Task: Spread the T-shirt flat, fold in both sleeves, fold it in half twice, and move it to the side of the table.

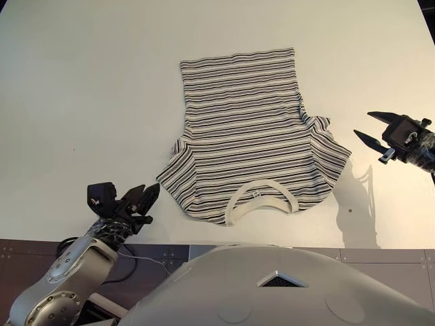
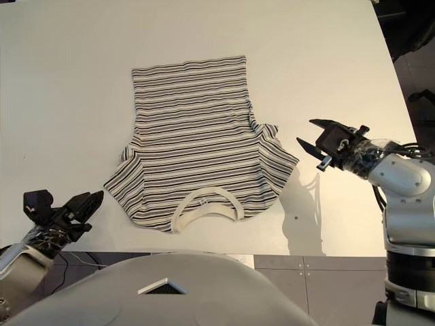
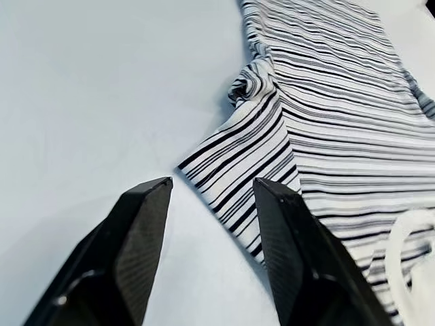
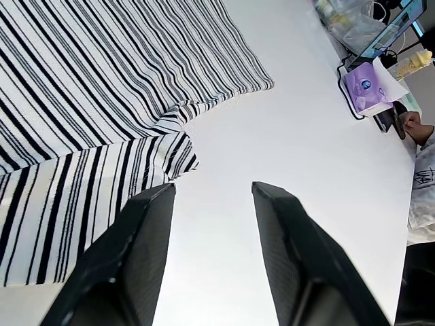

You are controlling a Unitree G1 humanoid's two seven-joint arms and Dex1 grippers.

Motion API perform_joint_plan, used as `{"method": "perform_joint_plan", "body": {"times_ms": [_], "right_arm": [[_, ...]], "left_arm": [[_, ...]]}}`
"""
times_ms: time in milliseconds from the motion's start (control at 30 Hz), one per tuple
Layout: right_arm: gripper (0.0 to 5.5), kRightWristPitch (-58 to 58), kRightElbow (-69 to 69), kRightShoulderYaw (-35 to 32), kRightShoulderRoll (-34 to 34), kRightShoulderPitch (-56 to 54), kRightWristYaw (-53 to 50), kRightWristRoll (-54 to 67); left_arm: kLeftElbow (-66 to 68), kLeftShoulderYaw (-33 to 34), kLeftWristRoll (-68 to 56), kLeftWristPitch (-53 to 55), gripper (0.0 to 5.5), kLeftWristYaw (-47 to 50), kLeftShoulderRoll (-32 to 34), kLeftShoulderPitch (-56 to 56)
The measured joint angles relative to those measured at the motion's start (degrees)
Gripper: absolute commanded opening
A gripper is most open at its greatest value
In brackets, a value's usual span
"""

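One striped T-shirt (image 1: 248, 129) is lying flat on the white table (image 1: 81, 81), about mid-table and a little toward the near edge. Its collar (image 1: 264, 197) is pointing at the robot; the hem (image 1: 238, 60) is lying on the far side. The body is spreading wider toward the collar end. The left sleeve (image 1: 175, 170) is fanning out over the table, with a small pucker where it meets the body. The right sleeve (image 1: 333, 153) is doing likewise on the other side, a bunched fold (image 1: 317, 123) sitting at its far end.

The left gripper (image 1: 151, 195) is hovering by the table's near edge, just beside the left sleeve's corner and apart from the cloth. Its fingers (image 3: 146, 224) are standing wide, holding nothing; the sleeve corner is showing just past the gap.

The right gripper (image 1: 363, 123) is hanging above bare table, near the right sleeve, not touching it. Its fingers (image 4: 143, 238) are spreading wide too, nothing between them, tips pointing toward the shirt.

A purple box (image 4: 367, 88) is sitting near the table's edge, well apart from the shirt.
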Motion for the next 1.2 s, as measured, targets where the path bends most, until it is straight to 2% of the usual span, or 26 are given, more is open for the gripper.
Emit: {"method": "perform_joint_plan", "body": {"times_ms": [167, 367, 567, 767, 1167, 1200], "right_arm": [[2.08, -0.3, 1.1, 2.4, 0.0, -2.2, -0.1, -0.1], [2.08, -1.4, 3.7, 4.6, 0.0, -4.5, -0.1, -0.4], [2.08, -2.6, 6.0, 7.0, 0.2, -7.6, -0.1, -0.6], [2.08, -3.2, 8.0, 9.0, 0.2, -10.2, 0.0, -0.6], [2.08, -4.9, 9.5, 10.8, 0.3, -11.7, -1.2, -1.1], [2.08, -4.9, 9.5, 10.8, 0.4, -11.7, -1.4, -1.1]], "left_arm": [[1.7, -0.9, -5.3, 7.7, 2.20, 3.5, -7.4, -5.9], [3.2, 0.1, -7.5, 9.4, 2.20, 7.3, -18.5, -5.4], [5.0, -1.5, 0.5, 8.0, 2.20, 4.7, -26.9, -6.3], [8.2, -1.5, 4.8, 8.9, 2.20, 2.3, -30.5, -11.1], [9.2, 0.1, 8.8, 14.8, 0.11, -0.3, -32.7, -13.8], [9.1, 0.1, 8.8, 15.5, 0.11, -0.3, -32.7, -14.3]]}}
